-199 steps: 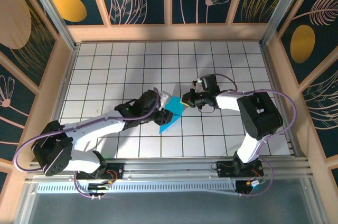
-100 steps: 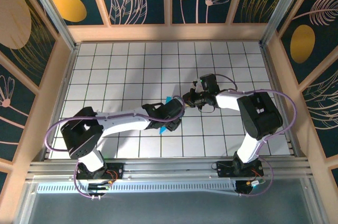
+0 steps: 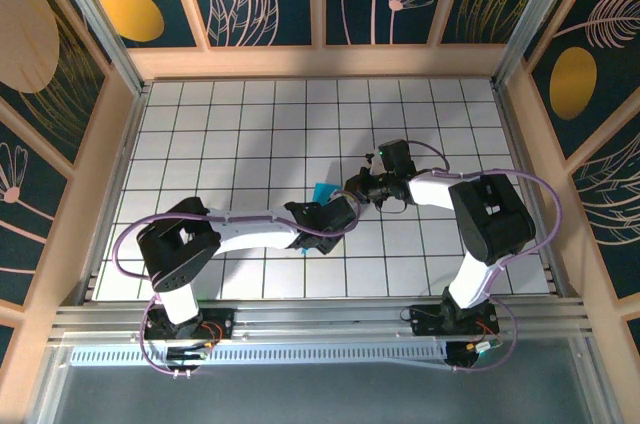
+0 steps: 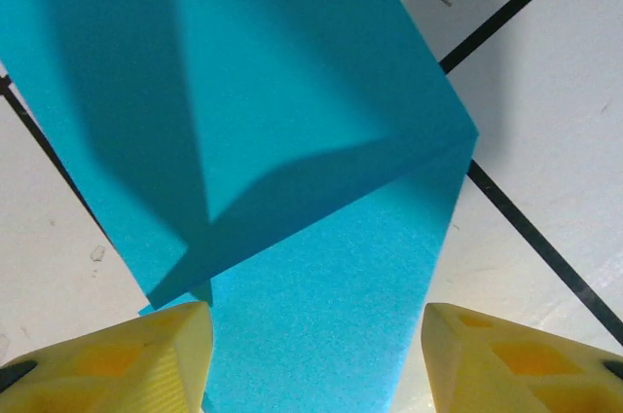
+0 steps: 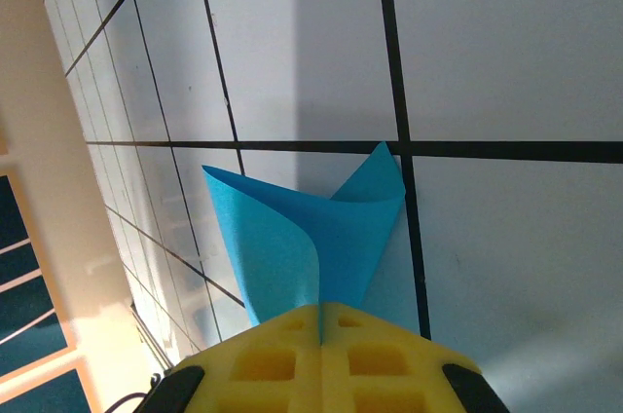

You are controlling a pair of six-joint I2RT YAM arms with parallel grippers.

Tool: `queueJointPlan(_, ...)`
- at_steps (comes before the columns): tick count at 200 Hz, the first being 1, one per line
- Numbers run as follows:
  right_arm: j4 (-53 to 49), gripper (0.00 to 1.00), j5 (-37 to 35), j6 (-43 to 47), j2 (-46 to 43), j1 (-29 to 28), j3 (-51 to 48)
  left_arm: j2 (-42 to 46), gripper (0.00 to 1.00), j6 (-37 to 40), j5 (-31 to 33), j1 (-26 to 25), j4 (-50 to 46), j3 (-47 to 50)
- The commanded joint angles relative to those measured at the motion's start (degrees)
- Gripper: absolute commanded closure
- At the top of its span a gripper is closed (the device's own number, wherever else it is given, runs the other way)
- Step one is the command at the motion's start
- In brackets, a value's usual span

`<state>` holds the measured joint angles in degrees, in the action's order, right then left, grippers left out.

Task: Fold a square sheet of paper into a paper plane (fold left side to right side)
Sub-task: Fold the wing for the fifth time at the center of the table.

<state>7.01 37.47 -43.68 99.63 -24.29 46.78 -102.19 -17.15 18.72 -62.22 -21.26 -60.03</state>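
On the table [image 3: 200,124], curled, creased cyan paper [image 5: 292,238]

Left gripper [image 4: 313,330] fingers apart; right gripper [image 5: 321,320] fingers pressed together, the square sheet of paper [image 5: 282,238] pinched between.

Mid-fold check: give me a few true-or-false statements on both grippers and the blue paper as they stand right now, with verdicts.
1. The right gripper is shut on the paper. True.
2. The left gripper is clamped shut. False: its fingers stand apart, and the paper shows between them.
3. The paper lies fully flat on the table. False: one flap curls up by the right gripper.
4. The table is white with a dark grid of lines. True.
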Motion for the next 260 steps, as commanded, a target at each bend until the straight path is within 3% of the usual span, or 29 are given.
queueJointPlan(1, -1.02, 1.00, 0.32, -0.25, 0.31, 0.40, 0.63, -1.46, 0.43, 0.98, 2.33, -0.19, -1.24, -1.27)
queueJointPlan(131, -1.71, 0.98, -2.53, -1.21, -0.65, 0.85, 0.19, -2.43, 0.84, 0.05, 1.50, -0.19, 0.77, -0.81)
queueJointPlan(156, -1.38, 0.78, -4.69, -2.02, -3.88, 2.03, -0.53, -2.46, 0.86, -0.11, 1.13, -0.19, 0.91, -0.70)
queueJointPlan(182, -2.15, 0.67, -5.74, -1.75, -7.37, 3.77, -1.26, -2.54, 0.84, -0.16, 1.00, -0.12, 0.95, -0.86)
queueJointPlan(260, -1.80, 0.57, -3.73, -2.97, -5.37, 4.02, -3.80, -2.44, 0.79, -0.25, 0.53, -0.19, 1.22, -1.52)
